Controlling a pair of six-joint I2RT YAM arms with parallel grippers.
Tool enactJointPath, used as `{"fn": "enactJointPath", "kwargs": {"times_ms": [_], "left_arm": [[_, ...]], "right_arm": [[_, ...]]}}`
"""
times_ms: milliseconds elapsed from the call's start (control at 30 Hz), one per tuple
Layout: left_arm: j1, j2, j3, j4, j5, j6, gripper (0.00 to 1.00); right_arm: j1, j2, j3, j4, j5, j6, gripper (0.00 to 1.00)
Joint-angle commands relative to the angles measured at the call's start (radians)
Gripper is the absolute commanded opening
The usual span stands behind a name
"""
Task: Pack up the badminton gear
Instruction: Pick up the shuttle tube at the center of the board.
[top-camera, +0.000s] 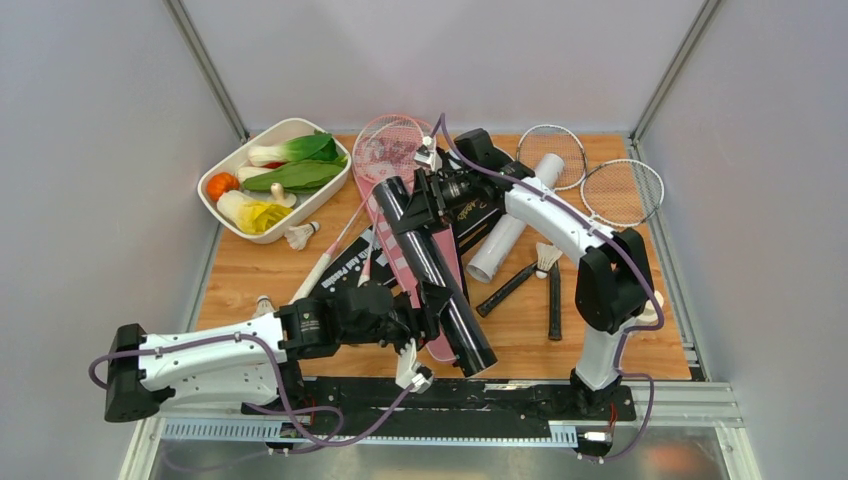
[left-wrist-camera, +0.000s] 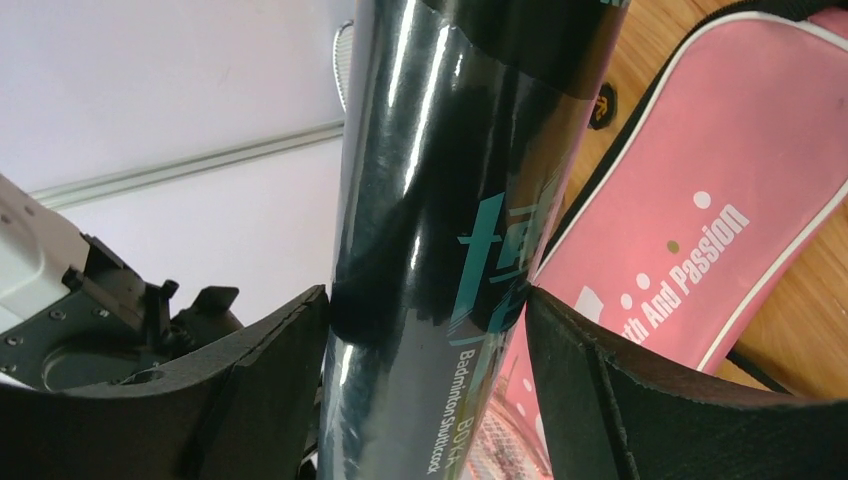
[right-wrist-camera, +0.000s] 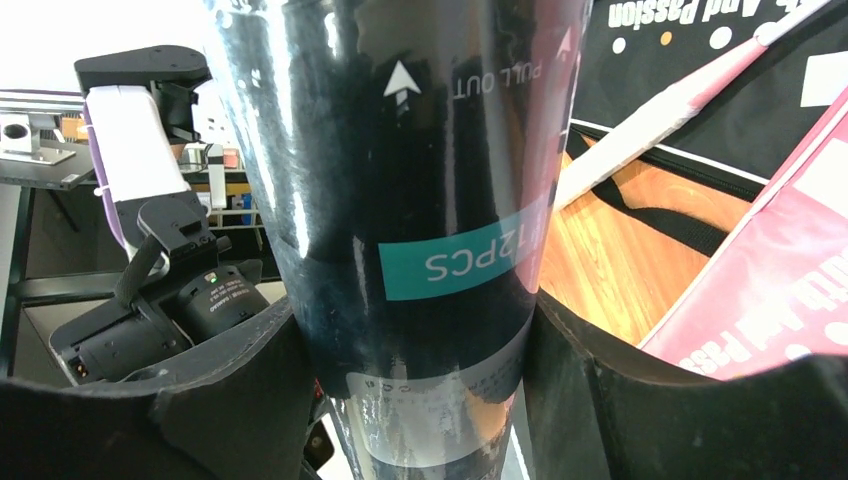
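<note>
I've got an oblong white dish (top-camera: 213, 203) at the far left of the light wooden tabletop (top-camera: 250, 285), and it's loaded: leafy green bok choy (top-camera: 300, 150), one small round orange vegetable (top-camera: 222, 184), pale yellow cabbage (top-camera: 252, 213).

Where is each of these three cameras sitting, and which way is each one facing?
Top external: above and behind the bases, looking down at the table; left arm and right arm show.
Left wrist: on the left arm, looking along the left fingers either side of the black tube, pink cover beyond.
Right wrist: on the right arm, right fingers either side of the same tube.
Shared: both wrist views show that tube.
</note>
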Motion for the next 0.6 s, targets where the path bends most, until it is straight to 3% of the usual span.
{"fn": "enactJointPath", "kwargs": {"times_ms": [0, 433, 567], "left_arm": [[-0.013, 0.045, 0.037, -0.031, -0.055, 0.048, 0.79], [-0.035, 0.199, 0.061, 0.049, -0.171, 0.121, 0.78], [-0.036, 0.221, 0.075, 0.066, -0.195, 0.066, 0.71]], "right_arm": [[0.023, 0.009, 0.033, 0.033, -0.037, 0.047, 0.31], [0.048, 0.031, -0.001, 0.033, 0.002, 0.061, 0.3], [0.048, 0.023, -0.001, 0.033, 0.004, 0.059, 0.35]]}}
